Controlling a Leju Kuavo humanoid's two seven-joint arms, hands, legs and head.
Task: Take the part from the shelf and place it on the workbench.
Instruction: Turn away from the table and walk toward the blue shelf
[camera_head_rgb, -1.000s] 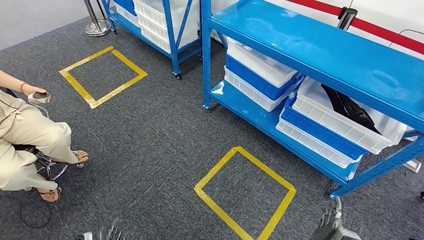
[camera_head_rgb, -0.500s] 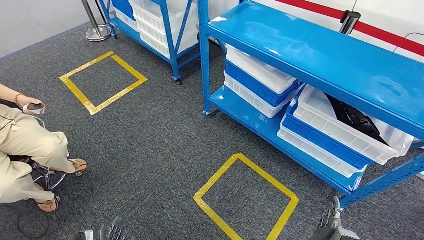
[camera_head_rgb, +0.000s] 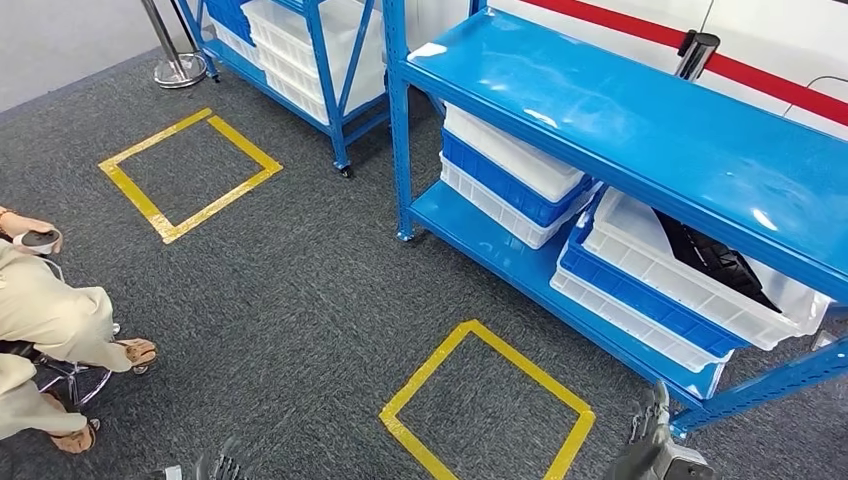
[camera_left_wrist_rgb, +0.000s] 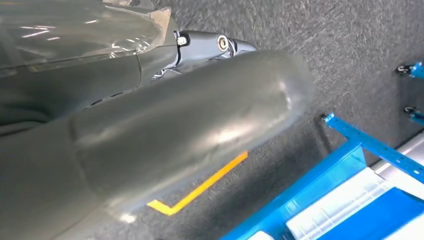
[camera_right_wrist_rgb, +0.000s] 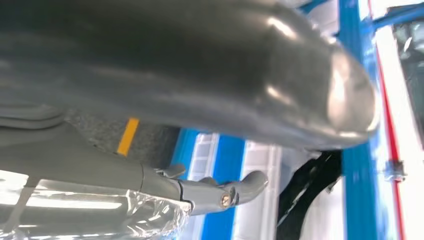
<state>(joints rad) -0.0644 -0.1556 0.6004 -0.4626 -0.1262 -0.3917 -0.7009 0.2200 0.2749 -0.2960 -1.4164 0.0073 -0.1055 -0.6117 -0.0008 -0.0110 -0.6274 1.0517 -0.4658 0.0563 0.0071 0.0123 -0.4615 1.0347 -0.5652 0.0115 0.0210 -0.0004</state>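
The black part (camera_head_rgb: 715, 258) lies in a white bin (camera_head_rgb: 690, 275) on the lower level of the blue shelf (camera_head_rgb: 640, 120), at the right of the head view. The black part (camera_right_wrist_rgb: 305, 192) also appears in the right wrist view, beyond the hand. My right hand (camera_head_rgb: 648, 445) hangs low at the bottom edge, just in front of the shelf's corner post, with its fingers (camera_right_wrist_rgb: 235, 192) loosely apart and holding nothing. My left hand (camera_head_rgb: 222, 467) hangs at the bottom left over the carpet, its fingers (camera_left_wrist_rgb: 215, 45) also holding nothing.
A yellow taped square (camera_head_rgb: 487, 400) marks the carpet in front of the shelf, and another yellow square (camera_head_rgb: 190, 170) lies farther left. A seated person (camera_head_rgb: 45, 330) holds a controller at the left edge. A second blue rack (camera_head_rgb: 310, 50) with bins and a stanchion base (camera_head_rgb: 178, 70) stand behind.
The whole picture has shifted: the camera has turned slightly right towards the shelf, so the person slides towards the left edge. Both hands still hang low.
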